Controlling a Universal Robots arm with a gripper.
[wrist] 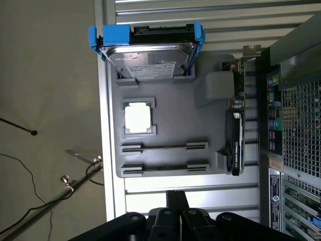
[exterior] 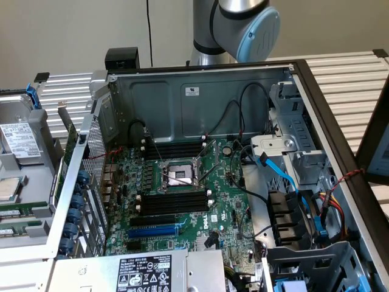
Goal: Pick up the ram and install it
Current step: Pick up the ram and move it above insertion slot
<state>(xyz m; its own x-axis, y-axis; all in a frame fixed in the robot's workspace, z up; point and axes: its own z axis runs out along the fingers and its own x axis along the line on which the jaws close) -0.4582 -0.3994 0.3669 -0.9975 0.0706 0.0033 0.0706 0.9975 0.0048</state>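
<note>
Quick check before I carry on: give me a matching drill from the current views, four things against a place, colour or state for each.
Things:
1. gripper
2. drive bracket
3. ram sticks
4. CPU socket

Place, colour or state:
A. between the two banks of black slots
B. standing on edge in the grey tray
C. shut
D. blue

Pairs: 1-C, 2-D, 3-B, 4-A
</note>
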